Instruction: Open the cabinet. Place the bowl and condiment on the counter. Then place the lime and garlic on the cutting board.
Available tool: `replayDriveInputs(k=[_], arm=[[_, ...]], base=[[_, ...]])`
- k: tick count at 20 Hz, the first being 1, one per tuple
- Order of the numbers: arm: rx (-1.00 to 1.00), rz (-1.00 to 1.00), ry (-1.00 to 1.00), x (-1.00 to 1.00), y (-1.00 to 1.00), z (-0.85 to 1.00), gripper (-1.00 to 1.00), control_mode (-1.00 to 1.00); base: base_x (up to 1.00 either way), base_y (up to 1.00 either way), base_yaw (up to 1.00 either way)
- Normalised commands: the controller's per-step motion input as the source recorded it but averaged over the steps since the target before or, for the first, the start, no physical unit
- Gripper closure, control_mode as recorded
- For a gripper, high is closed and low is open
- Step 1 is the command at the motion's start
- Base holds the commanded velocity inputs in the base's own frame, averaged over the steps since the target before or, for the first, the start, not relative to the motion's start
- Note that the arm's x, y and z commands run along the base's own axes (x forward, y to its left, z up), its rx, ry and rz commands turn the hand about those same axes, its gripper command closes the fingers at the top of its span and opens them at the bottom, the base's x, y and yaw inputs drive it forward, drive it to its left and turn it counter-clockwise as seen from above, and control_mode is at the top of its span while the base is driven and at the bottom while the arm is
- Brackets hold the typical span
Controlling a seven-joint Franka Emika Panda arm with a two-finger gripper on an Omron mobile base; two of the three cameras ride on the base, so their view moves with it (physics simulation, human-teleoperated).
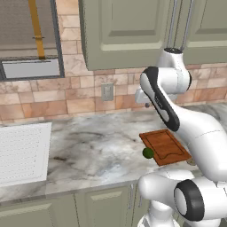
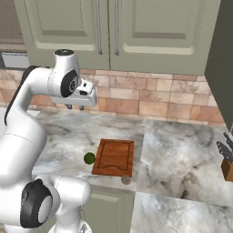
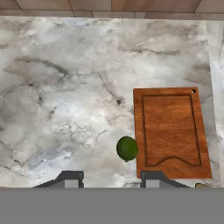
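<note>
Even, diffuse rendered light fills all three views, with no clear source and no harsh glare. The counter (image 3: 65,87) reads bright, its marbling soft and slightly blurred. The lime (image 3: 127,148) carries a faint sheen and almost no cast shadow. Cabinet (image 2: 150,27) panels show gentle shading. Edges look coarse and pixelated, without distortion.

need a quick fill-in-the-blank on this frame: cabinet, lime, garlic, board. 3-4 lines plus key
1. The doors of the cabinet are ____.
2. The lime lies on the ____, beside the cutting board, not on it.
3. The top of the cutting board has ____ on it.
4. The garlic sits near the counter's ____ edge, just off the board.

Missing words: closed; counter; nothing; front
</note>
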Motion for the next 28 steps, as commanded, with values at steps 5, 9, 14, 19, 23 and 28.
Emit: replayDriveInputs(k=[5,9,14,19,23,28], arm=[[-0.02,0.03,-0.03,-0.02,0.01,0.08,-1.0,-1.0],[-0.03,0.1,-0.38,-0.16,-0.38,0.94,-1.0,-1.0],[-0.01,0.02,-0.33,0.02,-0.61,0.94,-1.0,-1.0],[-0.04,0.0,-0.29,0.12,-0.29,0.93,-1.0,-1.0],[0.0,-0.04,-0.01,0.47,-0.04,0.82,-1.0,-1.0],[0.0,-0.13,0.0,0.71,-0.27,0.25,-1.0,-1.0]], base=[[0.0,0.0,0.0],[0.0,0.0,0.0],[0.0,0.0,0.0],[0.0,0.0,0.0],[0.0,0.0,0.0],[0.0,0.0,0.0]])
